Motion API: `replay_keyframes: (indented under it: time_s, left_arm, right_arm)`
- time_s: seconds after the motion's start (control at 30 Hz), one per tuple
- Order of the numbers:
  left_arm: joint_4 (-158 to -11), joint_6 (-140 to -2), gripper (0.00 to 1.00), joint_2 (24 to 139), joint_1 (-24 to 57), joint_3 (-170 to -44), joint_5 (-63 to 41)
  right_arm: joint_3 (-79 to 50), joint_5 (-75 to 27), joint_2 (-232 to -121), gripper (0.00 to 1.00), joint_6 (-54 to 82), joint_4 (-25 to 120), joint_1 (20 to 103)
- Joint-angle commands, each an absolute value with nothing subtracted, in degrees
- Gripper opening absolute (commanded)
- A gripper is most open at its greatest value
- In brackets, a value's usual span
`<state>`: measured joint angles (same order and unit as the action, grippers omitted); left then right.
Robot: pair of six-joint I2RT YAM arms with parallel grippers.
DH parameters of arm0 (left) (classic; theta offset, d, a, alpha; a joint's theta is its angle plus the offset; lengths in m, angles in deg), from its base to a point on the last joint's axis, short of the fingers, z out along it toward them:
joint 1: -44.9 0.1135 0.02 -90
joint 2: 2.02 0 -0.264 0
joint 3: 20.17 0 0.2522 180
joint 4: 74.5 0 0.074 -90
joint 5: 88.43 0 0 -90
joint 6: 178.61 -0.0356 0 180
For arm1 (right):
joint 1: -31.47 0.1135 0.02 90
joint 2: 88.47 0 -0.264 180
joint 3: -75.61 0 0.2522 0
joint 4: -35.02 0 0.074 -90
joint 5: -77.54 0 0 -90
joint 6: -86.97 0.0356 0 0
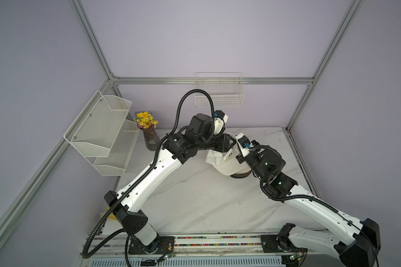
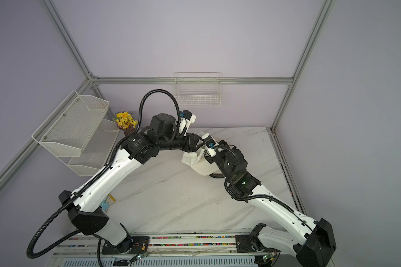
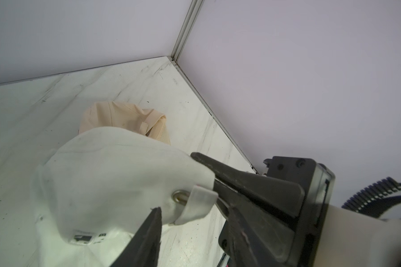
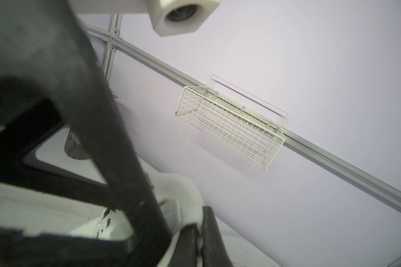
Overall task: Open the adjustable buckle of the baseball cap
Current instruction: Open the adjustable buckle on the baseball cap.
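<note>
White baseball cap (image 1: 225, 165) is over the middle of the bench (image 1: 195, 198), between the two arms in both top views. Its lower part hangs well clear of the bench surface and its rear edge is lifted. Right end effector (image 3: 208, 172) is pinched tight on the cap's rear fabric edge, cloth sandwiched between its two black fingers, just beside the buckle (image 3: 180, 196). Buckle is a small metal ring with a short white strap (image 3: 198, 203) threaded through it and folded back, loose end hanging free. Left end effector (image 2: 198, 143) comes in from the opposite side, nose to nose with the right one. In the left wrist view both of its fingers (image 3: 151, 228) show, one on each side of the strap's end; cannot tell whether they touch the cloth. The right wrist view is blurred at close range, but the left jaws stand about half open, not gripping anything. Printed label (image 3: 86, 238) shows on the cap's lower part. A beige cap (image 3: 120, 115) lies on the bench behind the white one, toward the far right corner. Elsewhere: vase (image 1: 151, 138) of yellow flowers at the far left of the bench, two-tier mesh shelf (image 1: 102, 129) on the left wall, wire basket (image 1: 219, 97) hung on the back wall rail.
</note>
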<state>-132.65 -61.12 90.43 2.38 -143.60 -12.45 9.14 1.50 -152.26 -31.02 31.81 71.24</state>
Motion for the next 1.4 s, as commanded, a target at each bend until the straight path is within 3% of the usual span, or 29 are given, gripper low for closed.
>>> replay_keyframes:
  time_s: [0.0, 0.2, 0.4, 0.6, 0.9, 1.37]
  left_arm:
    - [-133.2, -60.5, 0.47, 91.4, 2.1, -147.7, -11.3]
    - [-133.4, -59.8, 0.43, 92.9, 2.1, -150.1, -10.3]
    - [-133.8, -59.4, 0.31, 93.6, 2.1, -150.7, -11.0]
    - [-134.1, -59.4, 0.26, 92.9, 2.1, -150.8, -10.4]
    - [-134.2, -59.7, 0.01, 92.0, 2.1, -150.2, -10.8]
    - [-133.8, -60.2, 0.00, 88.3, 1.6, -146.9, -11.2]
  right_arm:
    - [8.0, 2.9, -151.9, 0.00, -32.9, 28.6, 72.4]
    - [8.5, 3.6, -151.7, 0.00, -34.6, 28.1, 73.4]
    - [8.7, 3.4, -151.6, 0.00, -34.8, 27.9, 73.6]
    - [9.0, 3.7, -151.6, 0.00, -35.0, 26.9, 73.6]
    - [7.9, 5.7, -151.8, 0.00, -33.6, 27.3, 73.5]
    - [3.1, 10.2, -154.0, 0.00, -27.4, 30.8, 73.6]
